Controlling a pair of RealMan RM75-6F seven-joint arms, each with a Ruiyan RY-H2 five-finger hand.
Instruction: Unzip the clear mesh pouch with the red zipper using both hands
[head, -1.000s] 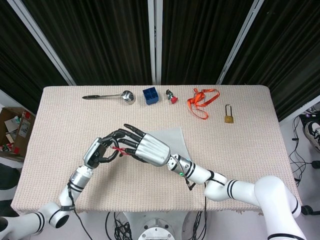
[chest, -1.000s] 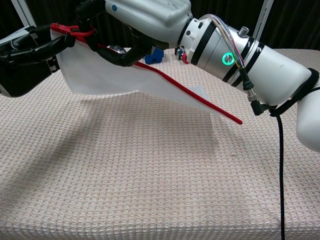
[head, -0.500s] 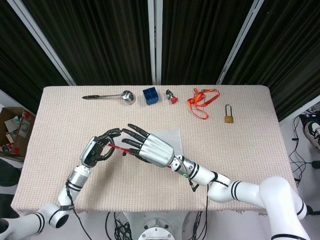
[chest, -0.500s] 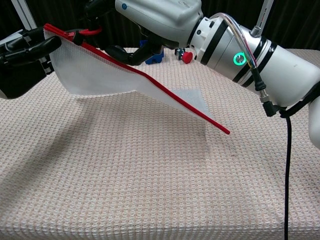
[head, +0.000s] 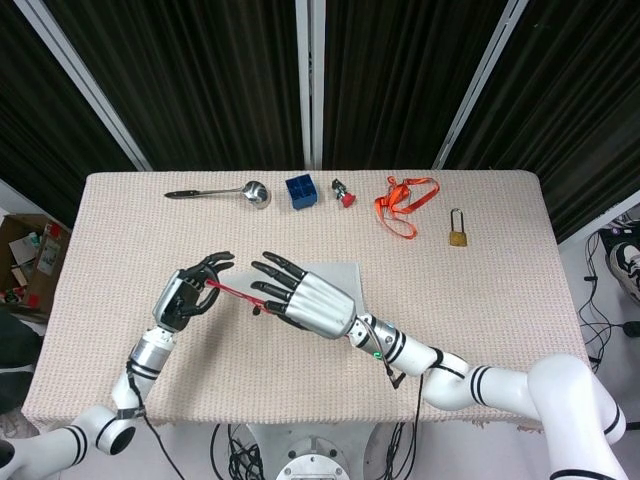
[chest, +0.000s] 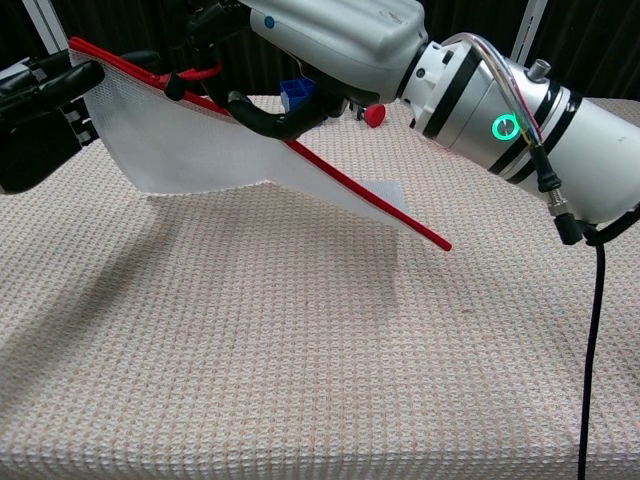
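Note:
The clear mesh pouch (chest: 190, 145) hangs lifted above the beige table (head: 480, 290), its red zipper (chest: 350, 190) running slantwise down to the right. My left hand (head: 185, 298) grips the pouch's upper left corner, at the end of the zipper; the same left hand (chest: 40, 95) shows dark at the chest view's left edge. My right hand (head: 305, 300) is just to its right and pinches the red zipper pull (chest: 195, 72) between its fingers. A short red stretch of zipper (head: 235, 292) shows between the two hands. In the head view my right hand covers most of the pouch (head: 345, 275).
Along the table's far edge lie a metal spoon (head: 215, 191), a blue cube (head: 301, 190), a small red-capped part (head: 344, 194), an orange lanyard (head: 405, 203) and a brass padlock (head: 457, 230). A cardboard box (head: 25, 260) stands off the table's left side.
The two hands have drawn apart: the left went left, the right drew back to the right with the pull. The red stretch between them has grown longer.

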